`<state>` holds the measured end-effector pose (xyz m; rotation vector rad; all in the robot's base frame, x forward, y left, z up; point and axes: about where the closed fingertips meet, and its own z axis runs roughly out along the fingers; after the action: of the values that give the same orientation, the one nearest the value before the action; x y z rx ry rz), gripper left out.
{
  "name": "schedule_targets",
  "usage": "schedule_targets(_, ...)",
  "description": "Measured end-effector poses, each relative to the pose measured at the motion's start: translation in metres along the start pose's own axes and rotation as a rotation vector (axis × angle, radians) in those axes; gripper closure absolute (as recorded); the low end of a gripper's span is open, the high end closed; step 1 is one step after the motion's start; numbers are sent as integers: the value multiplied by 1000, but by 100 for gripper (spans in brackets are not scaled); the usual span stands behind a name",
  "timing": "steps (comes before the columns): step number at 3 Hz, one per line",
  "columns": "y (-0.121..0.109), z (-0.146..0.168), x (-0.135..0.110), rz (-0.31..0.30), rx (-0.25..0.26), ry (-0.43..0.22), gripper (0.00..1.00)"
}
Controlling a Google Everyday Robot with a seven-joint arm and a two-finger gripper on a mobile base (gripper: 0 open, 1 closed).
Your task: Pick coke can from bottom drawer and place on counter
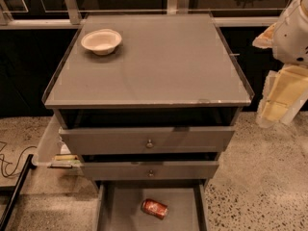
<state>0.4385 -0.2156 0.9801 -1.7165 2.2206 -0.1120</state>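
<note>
The coke can (154, 208) lies on its side on the floor of the bottom drawer (122, 211), which is pulled open at the bottom of the view. The counter (163, 66) is the flat grey top of the cabinet, above the drawers. My gripper (280, 101) hangs at the far right, beside the counter's right edge and well above and to the right of the can. It holds nothing that I can see.
A white bowl (101, 41) sits on the counter's back left corner. Two knobbed drawers (149, 141) above the bottom one stand slightly ajar. A clear plastic bin (48, 148) and cables (7, 165) lie on the speckled floor at the left.
</note>
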Motion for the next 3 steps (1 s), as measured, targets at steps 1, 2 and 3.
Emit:
schedule_targets(1,0,-1,0,-1,4,-1,0)
schedule_targets(2,14,21,7,-4,-28,-12,0)
schedule_targets(3,42,61,17,-13,-71,-65,0)
